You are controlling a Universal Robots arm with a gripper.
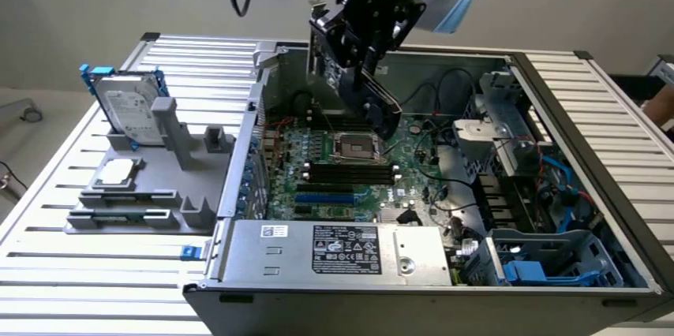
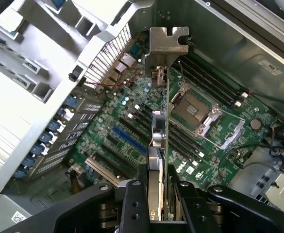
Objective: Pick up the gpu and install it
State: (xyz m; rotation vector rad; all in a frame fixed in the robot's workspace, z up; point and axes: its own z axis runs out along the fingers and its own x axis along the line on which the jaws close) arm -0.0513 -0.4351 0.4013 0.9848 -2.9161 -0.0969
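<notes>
The gpu (image 1: 364, 87) hangs tilted in the air over the open computer case (image 1: 252, 139), with my gripper (image 1: 361, 40) shut on its upper edge. It is a dark card with a black cooler. In the wrist view the gpu (image 2: 158, 141) shows edge-on between my black fingers (image 2: 134, 204), and its silver end bracket (image 2: 168, 46) points away toward the case's rear wall. Below it lies the green motherboard (image 2: 132, 116) with a blue slot (image 2: 129, 140) and black slots. The card is clear of the board and touches nothing.
The empty processor socket (image 1: 356, 147) sits mid-board under the card. A silver power supply (image 1: 337, 251) lines the case's near wall, and cables and drive cages (image 1: 526, 194) fill the exterior view's right. On the exterior view's left, a grey fixture (image 1: 142, 210) holds a hard drive (image 1: 132, 111) and a processor chip (image 1: 114, 172).
</notes>
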